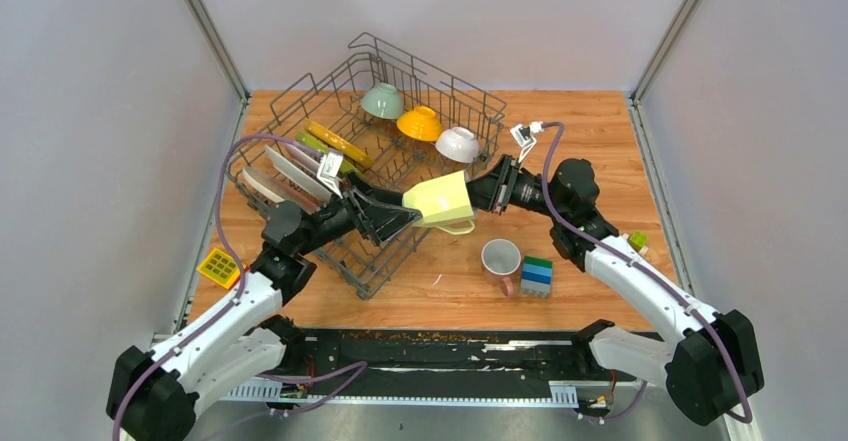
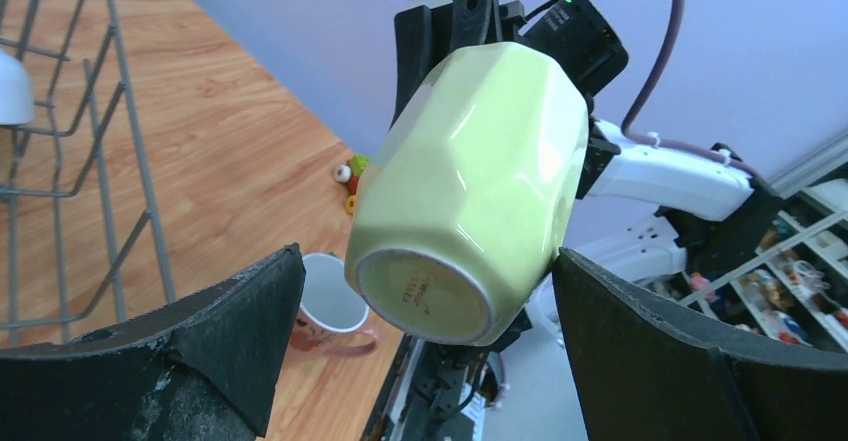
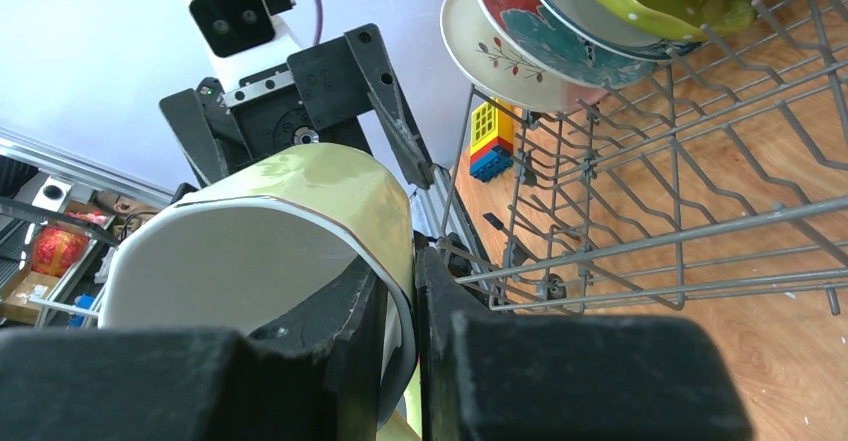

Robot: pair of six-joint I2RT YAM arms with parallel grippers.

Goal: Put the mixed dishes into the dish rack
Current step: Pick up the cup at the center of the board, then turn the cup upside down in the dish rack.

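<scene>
A pale yellow mug hangs in the air at the dish rack's near right corner, between both arms. My right gripper is shut on its rim wall, one finger inside the mug and one outside. My left gripper is open, its jaws on either side of the mug's base; one finger sits very close to the side, the other stands apart. The dish rack holds upright plates and pale green, orange and white bowls. A white pink-handled mug stands on the table.
Stacked green-blue toy blocks stand beside the white mug. A yellow toy block lies at the table's left edge and a small green toy by the right arm. Grey walls close in the wooden table on three sides.
</scene>
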